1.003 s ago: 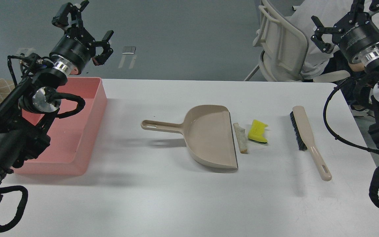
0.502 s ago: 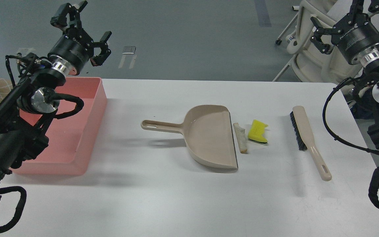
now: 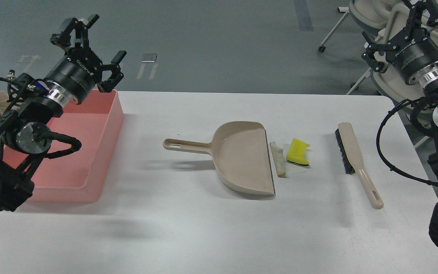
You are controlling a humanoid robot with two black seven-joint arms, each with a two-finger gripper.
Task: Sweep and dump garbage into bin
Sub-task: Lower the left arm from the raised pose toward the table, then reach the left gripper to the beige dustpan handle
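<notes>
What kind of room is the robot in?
Probably a lab or office workroom. A plain white table stands on a grey floor, and a wheeled office chair sits behind it. A dustpan and brush are laid out like a practice setup.

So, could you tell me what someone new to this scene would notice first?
Probably the large pink plastic tub at the white table's left edge, below the open left gripper. Next, the bright yellow sponge chunk and off-white stick scrap at the mouth of the beige plastic dustpan. The beige black-bristled brush lies right of them, untouched; the right gripper hangs open above.
</notes>
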